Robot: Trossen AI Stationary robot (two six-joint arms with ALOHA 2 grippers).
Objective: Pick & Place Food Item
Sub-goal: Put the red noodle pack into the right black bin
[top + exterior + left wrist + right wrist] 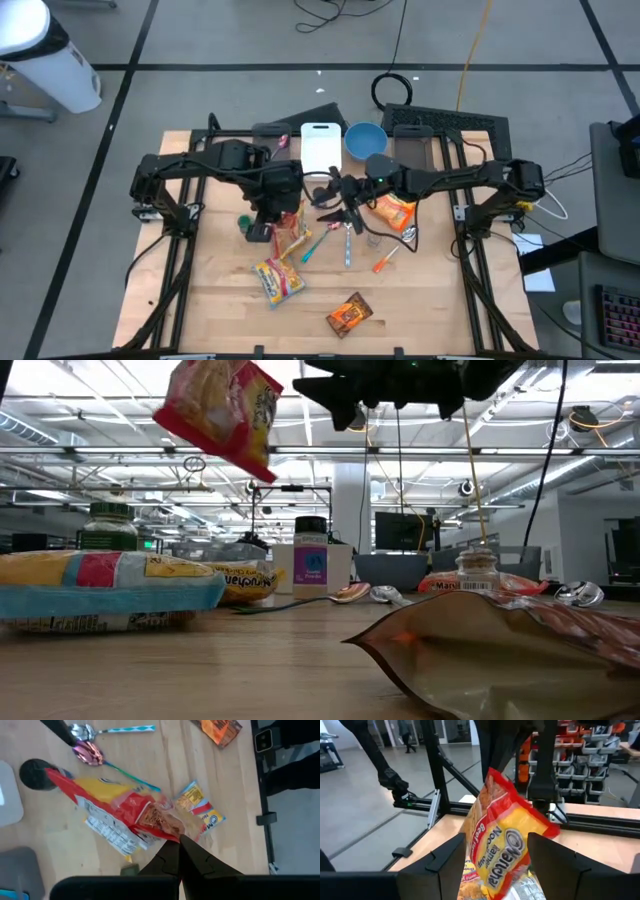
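Red-yellow noodle packet (125,810) hangs in the air above the worktop (220,300), pinched at 1 edge by the left end effector (176,851), fingers closed on it. Right end effector (495,855) sits just beside it, fingers part open, packet between them.

We see two matte black arms, the left arm (215,165) at centre left and the right arm (470,180) at centre right of the overhead frame, built of chunky jointed segments. Black cables run along both. Each ends in two flat, tapered black fingers (555,857).
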